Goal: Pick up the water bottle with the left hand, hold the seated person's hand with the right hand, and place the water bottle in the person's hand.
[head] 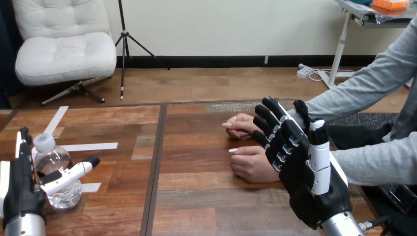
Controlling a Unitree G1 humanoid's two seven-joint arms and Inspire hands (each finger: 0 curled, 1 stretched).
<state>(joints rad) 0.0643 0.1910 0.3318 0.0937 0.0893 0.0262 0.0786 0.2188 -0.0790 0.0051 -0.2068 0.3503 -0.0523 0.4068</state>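
The water bottle (53,169) stood upright on the wooden counter (206,206) at the lower left of the frame, clear-walled, with its white cap (44,141) on. The left hand (23,194) rose from the bottom left corner with the bottle in the gap between its thumb and its fingers. Its fingers (21,147) were straight and pressed together, pointing up along the bottle's left side. Its thumb (74,172) reached straight out to the right across the front of the bottle. Whether either touched the bottle could not be told.

White tape strips (91,146) lay flat on the counter just right of the bottle and behind it.

The right hand (310,194) came in from the lower right of the frame, its fingers (275,125) straight and slightly spread, pointing up and to the left. At the centre right, two hands of the person rested on the counter, one behind the other: the person's upper hand (241,125) and the person's lower hand (253,164), both loosely curled with knuckles toward the left. The right hand's fingers stood in front of the wrist ends of both and covered them. They were not curled round either one, and whether they touched could not be told. The person's grey sleeves (364,93) ran off toward the right edge of the frame
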